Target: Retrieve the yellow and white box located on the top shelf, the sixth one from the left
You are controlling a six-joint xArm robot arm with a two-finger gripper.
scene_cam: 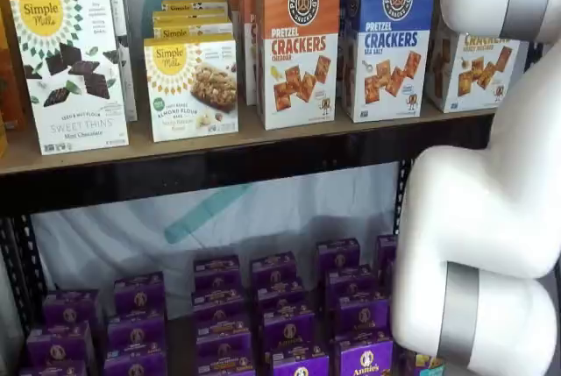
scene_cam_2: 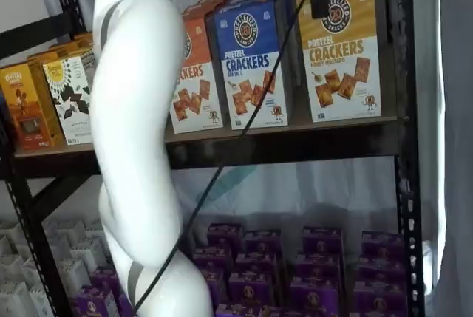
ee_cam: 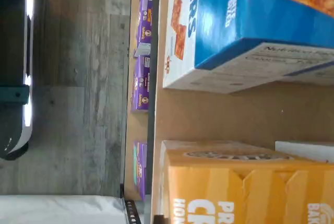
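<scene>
White arm masking yellow and white box (partly)

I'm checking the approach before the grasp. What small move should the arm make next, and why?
Probably ease down toward the yellow and white box. It stands untouched on the top shelf, beside the blue pretzel cracker box. A dark piece with a cable at its top front may be the gripper; its fingers cannot be made out.
</scene>
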